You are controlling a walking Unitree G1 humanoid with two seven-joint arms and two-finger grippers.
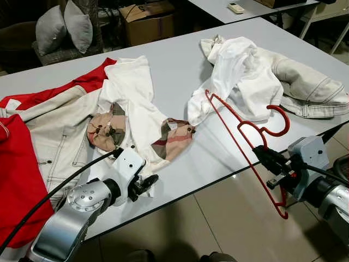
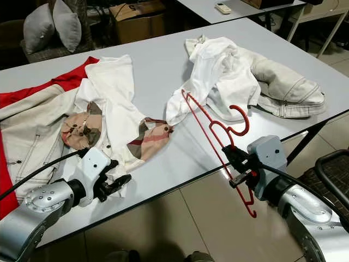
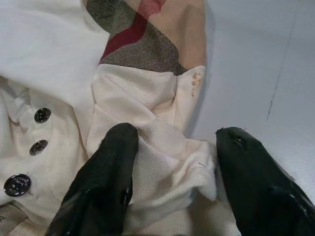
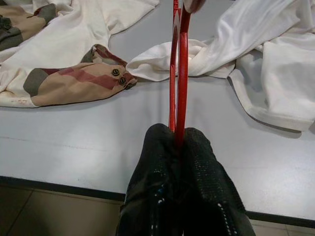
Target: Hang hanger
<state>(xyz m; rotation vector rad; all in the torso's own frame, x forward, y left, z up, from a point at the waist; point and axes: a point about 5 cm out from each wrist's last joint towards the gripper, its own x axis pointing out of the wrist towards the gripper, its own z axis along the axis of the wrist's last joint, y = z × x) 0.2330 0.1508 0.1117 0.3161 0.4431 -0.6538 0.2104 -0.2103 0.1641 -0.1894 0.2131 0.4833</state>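
The right gripper point(image 1: 268, 157) clamped the red hanger point(image 1: 240, 128), holding it clear of the table's near edge; the left gripper point(image 3: 170, 182) straddled the cream shirt's hem point(image 3: 162, 147), unclosed, likely to lift it.

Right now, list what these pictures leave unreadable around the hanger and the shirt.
- Left pincer: white shirt bunches between its fingers; whether they grip it is unclear.
- Red garment: cut by the picture edge.
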